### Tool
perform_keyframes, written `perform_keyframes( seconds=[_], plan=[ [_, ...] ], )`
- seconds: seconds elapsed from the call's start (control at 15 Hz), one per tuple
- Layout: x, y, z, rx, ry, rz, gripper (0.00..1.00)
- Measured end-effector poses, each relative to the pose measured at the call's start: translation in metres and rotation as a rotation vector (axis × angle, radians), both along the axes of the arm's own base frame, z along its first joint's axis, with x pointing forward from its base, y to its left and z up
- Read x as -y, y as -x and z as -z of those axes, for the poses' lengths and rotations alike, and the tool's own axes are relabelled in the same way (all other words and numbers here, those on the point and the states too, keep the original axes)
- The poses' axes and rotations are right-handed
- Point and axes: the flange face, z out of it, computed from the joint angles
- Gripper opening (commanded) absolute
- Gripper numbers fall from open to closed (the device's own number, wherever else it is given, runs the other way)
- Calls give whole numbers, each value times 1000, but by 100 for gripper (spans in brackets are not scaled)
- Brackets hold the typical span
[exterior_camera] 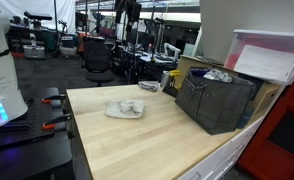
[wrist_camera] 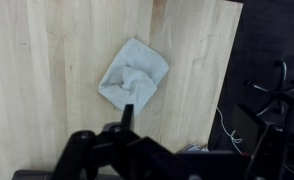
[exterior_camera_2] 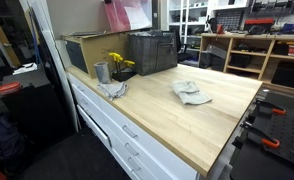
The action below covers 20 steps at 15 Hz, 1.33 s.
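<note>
A crumpled light grey cloth (exterior_camera: 125, 108) (exterior_camera_2: 191, 92) lies alone on the wooden table (exterior_camera: 137, 140) (exterior_camera_2: 167, 115). In the wrist view the cloth (wrist_camera: 134, 75) sits near the centre, seen from high above. My gripper (wrist_camera: 192, 125) hangs well above the table (wrist_camera: 47, 90), near its edge, with its dark fingers (wrist_camera: 127, 112) spread wide and nothing between them. It is apart from the cloth. The jaws themselves show in only one exterior view.
A dark fabric bag (exterior_camera: 215, 100) (exterior_camera_2: 152, 50) stands at one end of the table beside a cardboard box (exterior_camera_2: 87, 50). A metal cup (exterior_camera_2: 101, 72), yellow-handled tools (exterior_camera_2: 119, 63) and a second cloth (exterior_camera_2: 114, 89) sit near it. Orange clamps (exterior_camera: 52, 98) sit beside the opposite end.
</note>
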Motion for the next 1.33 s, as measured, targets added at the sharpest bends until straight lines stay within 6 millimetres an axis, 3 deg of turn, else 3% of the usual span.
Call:
perform_keyframes(
  seconds=[0.47,0.93,1.33],
  plan=[
    [-15,-25,33,80,68,213,100],
    [-42,-34,108,55,133,500,100],
    [-66,-31,170,14,159,631,100]
  ],
)
